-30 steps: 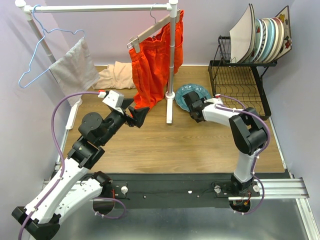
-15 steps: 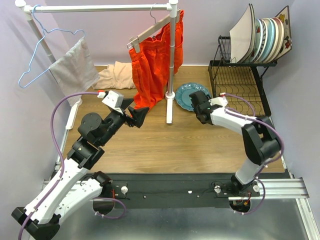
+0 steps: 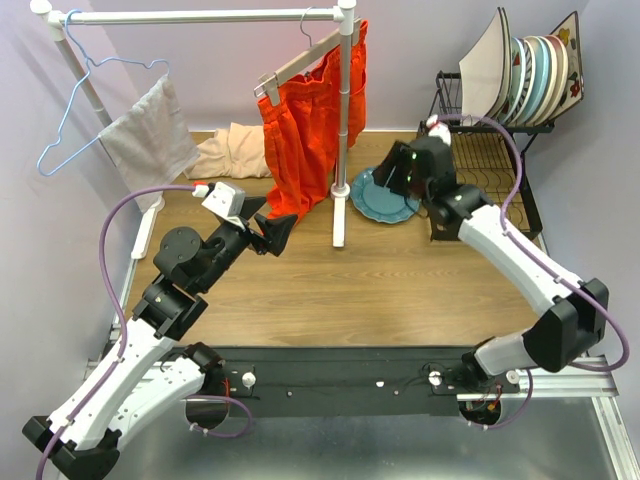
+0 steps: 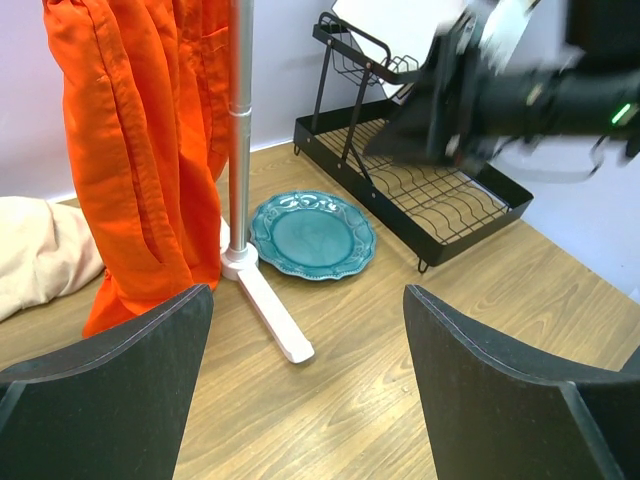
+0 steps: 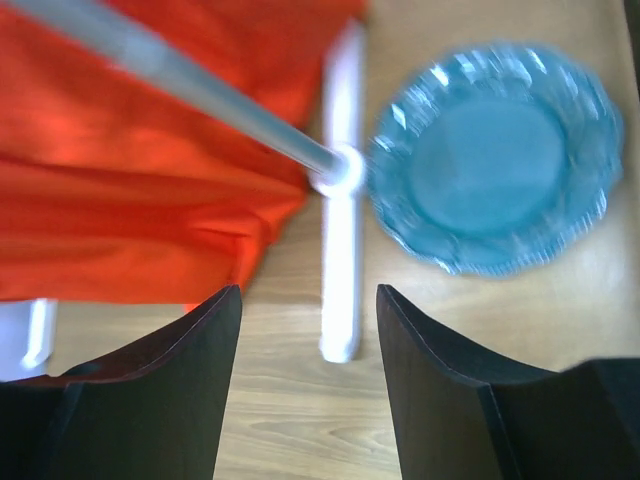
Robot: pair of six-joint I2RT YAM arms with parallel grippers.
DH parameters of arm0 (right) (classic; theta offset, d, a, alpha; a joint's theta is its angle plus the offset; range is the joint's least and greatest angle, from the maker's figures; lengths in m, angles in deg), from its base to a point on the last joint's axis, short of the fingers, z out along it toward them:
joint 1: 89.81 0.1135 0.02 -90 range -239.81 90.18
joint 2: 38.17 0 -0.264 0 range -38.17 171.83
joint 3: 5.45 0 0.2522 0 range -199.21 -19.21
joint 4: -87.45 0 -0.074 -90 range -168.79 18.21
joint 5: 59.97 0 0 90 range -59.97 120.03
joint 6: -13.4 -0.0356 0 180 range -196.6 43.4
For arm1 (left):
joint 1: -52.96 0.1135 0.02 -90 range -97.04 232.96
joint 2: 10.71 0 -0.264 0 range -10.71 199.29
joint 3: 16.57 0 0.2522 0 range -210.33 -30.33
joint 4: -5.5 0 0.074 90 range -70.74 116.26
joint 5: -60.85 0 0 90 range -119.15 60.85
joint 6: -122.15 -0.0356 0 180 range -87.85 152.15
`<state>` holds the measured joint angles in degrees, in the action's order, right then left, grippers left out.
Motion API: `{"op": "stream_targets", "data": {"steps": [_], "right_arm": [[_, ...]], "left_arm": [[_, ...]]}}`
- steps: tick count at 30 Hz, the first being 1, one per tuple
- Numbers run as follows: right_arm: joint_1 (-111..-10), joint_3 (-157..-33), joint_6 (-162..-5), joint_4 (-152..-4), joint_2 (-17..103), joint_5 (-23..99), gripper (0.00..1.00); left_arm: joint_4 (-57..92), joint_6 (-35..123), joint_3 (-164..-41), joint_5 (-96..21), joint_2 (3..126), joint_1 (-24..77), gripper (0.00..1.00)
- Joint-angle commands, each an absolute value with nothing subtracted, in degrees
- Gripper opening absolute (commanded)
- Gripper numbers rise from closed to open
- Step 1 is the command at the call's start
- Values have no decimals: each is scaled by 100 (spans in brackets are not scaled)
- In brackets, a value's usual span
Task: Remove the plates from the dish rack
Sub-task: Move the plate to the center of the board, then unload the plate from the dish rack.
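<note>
Beside the rail foot point(image 4: 268, 305), teal plate point(image 4: 312, 235) flat on the table point(image 4: 400, 350) — left fingers point(image 4: 100, 400), right fingers point(image 5: 150, 400) apart, empty

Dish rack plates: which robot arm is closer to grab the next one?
Probably the right. The right gripper hangs open and empty just beside the dish rack holding the plates. The left gripper, also open, sits far off, beyond the white rail's post.
</note>
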<state>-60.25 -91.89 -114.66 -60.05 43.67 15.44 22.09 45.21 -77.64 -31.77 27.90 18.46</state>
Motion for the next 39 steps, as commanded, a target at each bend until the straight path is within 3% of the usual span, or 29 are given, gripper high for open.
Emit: {"op": "stream_targets", "data": {"steps": [1, 4, 14, 18, 24, 39], "right_arm": [[-6028, -10286, -10096, -4779, 4409, 1913, 66], [-6020, -10989, -9823, -4461, 4471, 1527, 73], [-6529, -12730, -9172, -4223, 4884, 735, 79], [-7177, -13082, -8979, -4214, 5007, 752, 78], [-8233, -13715, -9031, -3995, 5420, 1798, 73], [-8489, -15218, -8293, -3845, 6352, 1042, 61]], "left_arm": [[2163, 4455, -7753, -3311, 2735, 1877, 86], [2146, 4455, -7744, -3346, 2743, 1877, 86], [2154, 4437, -7744, -3381, 2761, 1877, 86], [2146, 4437, -7744, -3399, 2743, 1877, 86], [2146, 4437, -7753, -3425, 2770, 1877, 86], [2146, 4437, -7753, -3443, 2787, 1877, 86]]}}
